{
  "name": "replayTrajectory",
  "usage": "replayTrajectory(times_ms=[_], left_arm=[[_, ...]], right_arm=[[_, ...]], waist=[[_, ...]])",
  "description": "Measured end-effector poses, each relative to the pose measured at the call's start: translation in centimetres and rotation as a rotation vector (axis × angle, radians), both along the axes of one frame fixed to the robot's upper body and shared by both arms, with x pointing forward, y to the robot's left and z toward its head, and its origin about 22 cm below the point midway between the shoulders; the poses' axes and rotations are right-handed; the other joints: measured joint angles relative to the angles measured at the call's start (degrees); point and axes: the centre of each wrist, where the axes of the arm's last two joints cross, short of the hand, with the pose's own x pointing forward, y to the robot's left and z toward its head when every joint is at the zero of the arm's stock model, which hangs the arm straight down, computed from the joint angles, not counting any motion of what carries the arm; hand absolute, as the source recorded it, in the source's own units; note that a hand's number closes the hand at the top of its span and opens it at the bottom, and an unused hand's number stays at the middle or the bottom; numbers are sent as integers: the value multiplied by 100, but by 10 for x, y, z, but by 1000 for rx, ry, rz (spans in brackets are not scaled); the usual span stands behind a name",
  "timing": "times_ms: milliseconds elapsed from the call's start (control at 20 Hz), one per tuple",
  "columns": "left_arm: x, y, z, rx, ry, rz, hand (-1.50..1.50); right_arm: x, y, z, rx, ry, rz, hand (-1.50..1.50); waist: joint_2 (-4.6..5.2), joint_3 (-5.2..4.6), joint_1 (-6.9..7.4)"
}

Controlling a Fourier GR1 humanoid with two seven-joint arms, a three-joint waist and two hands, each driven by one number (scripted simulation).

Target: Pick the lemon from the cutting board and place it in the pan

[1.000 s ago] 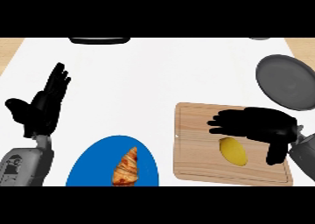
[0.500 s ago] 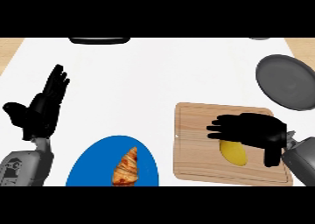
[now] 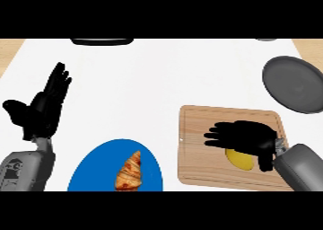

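My right hand (image 3: 247, 137) sits over the cutting board (image 3: 197, 121), fingers spread and pointing left, covering the top of the lemon (image 3: 238, 159) without curling round it. I see the pan (image 3: 295, 84) well apart at the far right. My left hand (image 3: 41, 112) rests open beside the blue plate (image 3: 91, 170) holding a croissant (image 3: 129, 171).

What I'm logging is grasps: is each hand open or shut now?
Left hand: open, resting, empty.
Right hand: open, over the lemon.
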Motion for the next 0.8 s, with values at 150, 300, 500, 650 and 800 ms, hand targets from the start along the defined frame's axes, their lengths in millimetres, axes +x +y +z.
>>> replayTrajectory(times_ms=[150, 300, 500, 650, 800], left_arm=[[-5, 3, -2, -1, 3, 3, 0], [-3, -3, -2, 2, -2, 1, 0], [-4, 2, -1, 7, 4, -2, 0], [-4, 3, -2, 7, 2, 3, 0], [-6, 0, 0, 4, -2, 2, 0]], right_arm=[[2, 0, -8, -21, 2, -1, -150], [3, -1, -15, -47, 1, 4, -150], [7, 2, -21, -49, 15, 57, 150], [6, 8, -26, -30, -6, 104, 150], [5, 7, -32, -10, -11, 131, 150]], waist=[[1, 1, 5], [1, 1, 2], [3, 0, 17], [-8, -6, 15], [-17, -7, 17]])
